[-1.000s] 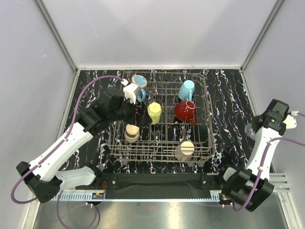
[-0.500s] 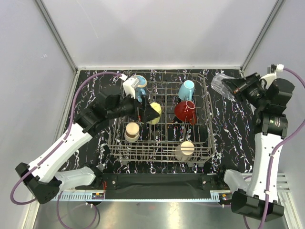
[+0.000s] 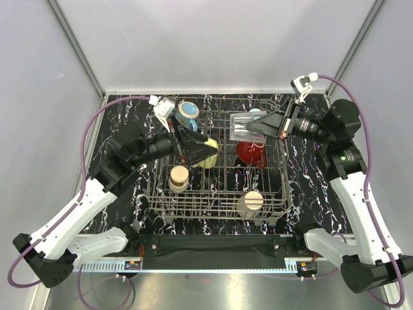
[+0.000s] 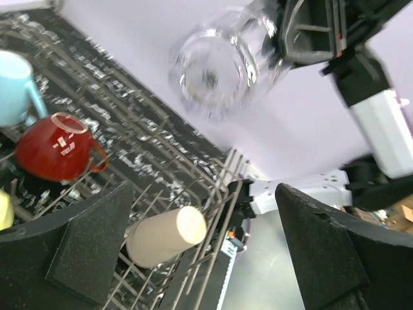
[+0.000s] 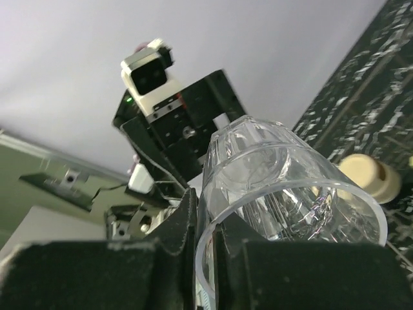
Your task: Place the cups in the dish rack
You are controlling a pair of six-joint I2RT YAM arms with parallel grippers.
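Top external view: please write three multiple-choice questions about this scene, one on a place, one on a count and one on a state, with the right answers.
1. Where is the clear glass?
A. in the air over the dish rack
B. standing in the rack's near left corner
C. lying under the rack

2. How many cream cups are in the rack?
A. one
B. two
C. four

3. How do the left gripper's jaws stand?
A. open, empty
B. shut on a cream cup
C. shut on the glass

Answers:
1 A: the right gripper holds it above the wires.
2 B: one at the left, one at the near right.
3 A: the left wrist view shows them wide apart, touching nothing.
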